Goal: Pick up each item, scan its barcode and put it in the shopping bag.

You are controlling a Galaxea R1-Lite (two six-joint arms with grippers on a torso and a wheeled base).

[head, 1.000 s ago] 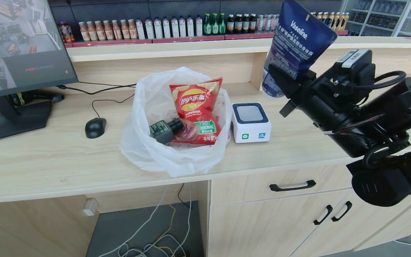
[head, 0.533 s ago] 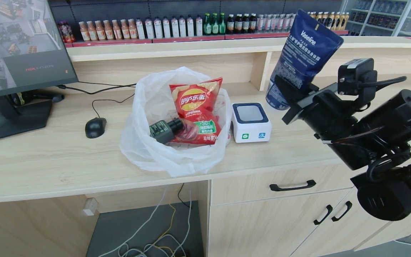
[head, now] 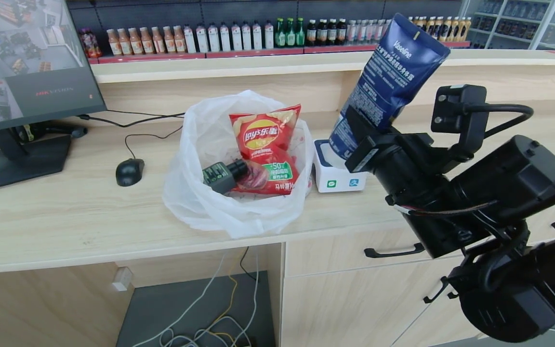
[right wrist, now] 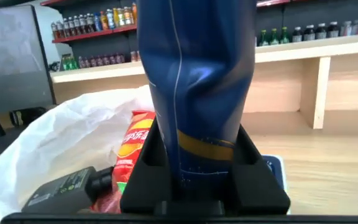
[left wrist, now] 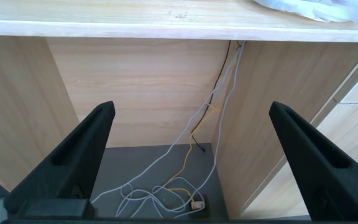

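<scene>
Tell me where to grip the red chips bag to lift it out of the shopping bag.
Probably its flat top seam, from above: the chips bag stands upright in the open shopping bag, and a black device lies against its lower part.

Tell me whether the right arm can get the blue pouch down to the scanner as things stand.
Probably yes. The right gripper holds the blue pouch tilted just above the scanner, and nothing lies between them. The shopping bag stands beside the scanner, out of the path.

Bright, even light fr. overhead; soft shadows; dim under counter; sheen on pouch.
</scene>
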